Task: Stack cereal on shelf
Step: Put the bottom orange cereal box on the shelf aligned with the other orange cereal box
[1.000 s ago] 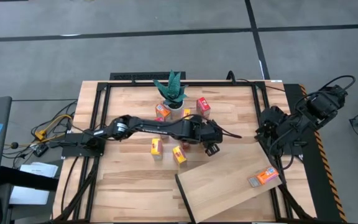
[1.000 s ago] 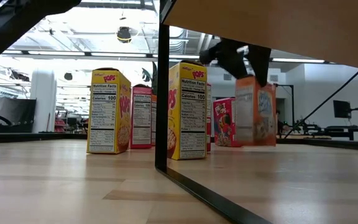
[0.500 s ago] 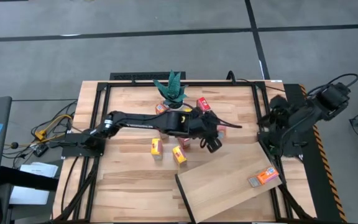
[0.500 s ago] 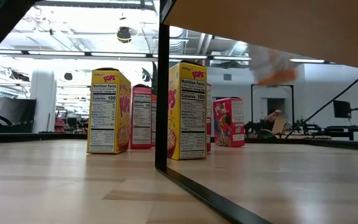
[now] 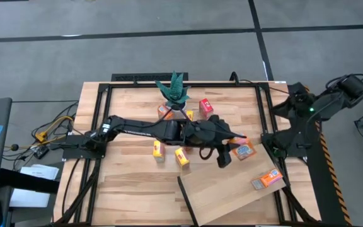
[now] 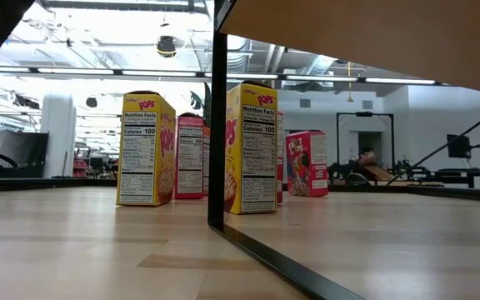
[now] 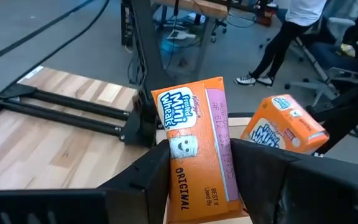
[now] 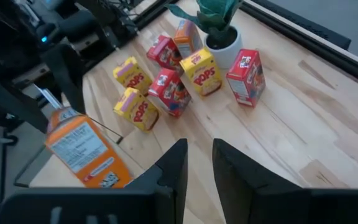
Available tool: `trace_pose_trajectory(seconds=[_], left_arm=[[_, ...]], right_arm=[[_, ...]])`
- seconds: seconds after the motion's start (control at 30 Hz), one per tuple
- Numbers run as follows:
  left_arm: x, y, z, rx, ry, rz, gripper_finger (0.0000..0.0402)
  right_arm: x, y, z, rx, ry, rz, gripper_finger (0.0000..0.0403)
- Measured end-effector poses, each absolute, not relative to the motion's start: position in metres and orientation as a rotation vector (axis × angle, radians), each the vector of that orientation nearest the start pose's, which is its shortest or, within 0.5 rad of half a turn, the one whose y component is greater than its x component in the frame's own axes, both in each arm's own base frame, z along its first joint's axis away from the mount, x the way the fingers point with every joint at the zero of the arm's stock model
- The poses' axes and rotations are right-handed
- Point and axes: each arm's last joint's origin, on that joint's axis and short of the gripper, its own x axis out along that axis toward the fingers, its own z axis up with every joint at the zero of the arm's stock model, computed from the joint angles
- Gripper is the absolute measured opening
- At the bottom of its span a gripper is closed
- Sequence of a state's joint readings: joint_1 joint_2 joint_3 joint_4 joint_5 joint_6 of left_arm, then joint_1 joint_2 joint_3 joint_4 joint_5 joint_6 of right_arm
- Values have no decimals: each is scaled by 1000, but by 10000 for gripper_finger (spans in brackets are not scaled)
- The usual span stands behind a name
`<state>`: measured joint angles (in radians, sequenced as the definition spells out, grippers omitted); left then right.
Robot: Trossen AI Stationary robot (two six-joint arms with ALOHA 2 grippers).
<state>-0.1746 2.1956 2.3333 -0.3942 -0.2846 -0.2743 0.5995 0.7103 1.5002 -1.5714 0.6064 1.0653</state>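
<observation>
My left gripper (image 5: pixel 227 153) reaches from the table's left and is shut on an orange cereal box (image 5: pixel 243 150), just past the far edge of the shelf (image 5: pixel 222 192), a pale board with a dark edge at the near right. A second orange box (image 5: pixel 268 179) lies flat on the shelf's right end. Yellow boxes (image 5: pixel 159 149) (image 5: pixel 181 157) and a red one (image 5: pixel 205 106) stand on the tabletop. My right gripper (image 8: pixel 199 167) is held high at the table's right side, open by a narrow gap with nothing in it. My left gripper pinches the orange box's lower end (image 7: pixel 178 186) between its two fingers (image 7: pixel 146 180), one on each side. The fingers come nearly level from the table's left and lie along the box. The box sticks out past the fingertips, printed front up, lifted clear of table and shelf.
A green potted plant (image 5: pixel 174 93) stands at the far middle among several boxes. A black frame (image 5: pixel 188 78) runs around the tabletop. In the low view the shelf's dark edge (image 6: pixel 217 117) crosses in front of the standing boxes (image 6: pixel 146 150). Bare planks lie at the near left.
My left gripper has risen with the orange box and gone toward the table's right edge and the shelf. It has tipped from pointing down to nearly level, and the box has lifted out of the low view's top. My right arm has drawn back toward the right edge.
</observation>
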Motion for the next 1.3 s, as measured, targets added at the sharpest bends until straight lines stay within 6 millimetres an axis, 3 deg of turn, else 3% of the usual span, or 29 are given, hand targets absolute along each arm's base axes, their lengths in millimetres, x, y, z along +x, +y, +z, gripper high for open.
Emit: trace_pose_trajectory(seconds=[0.33, 0.57, 0.9, 1.1, 1.3], left_arm=[[488, -110, 387, -178, 230, 139, 144], [500, -132, 356, -192, 279, 157, 144], [497, -144, 355, -241, 266, 188, 144], [505, -160, 335, -267, 288, 157, 144], [503, -164, 334, -270, 291, 170, 144]], right_arm=[[23, -4, 428, 582, 558, -337, 100], [26, -2, 427, 610, 564, -347, 100], [26, -2, 427, 643, 578, -339, 100], [26, -2, 427, 646, 579, -338, 100], [26, -2, 427, 646, 579, -338, 100]])
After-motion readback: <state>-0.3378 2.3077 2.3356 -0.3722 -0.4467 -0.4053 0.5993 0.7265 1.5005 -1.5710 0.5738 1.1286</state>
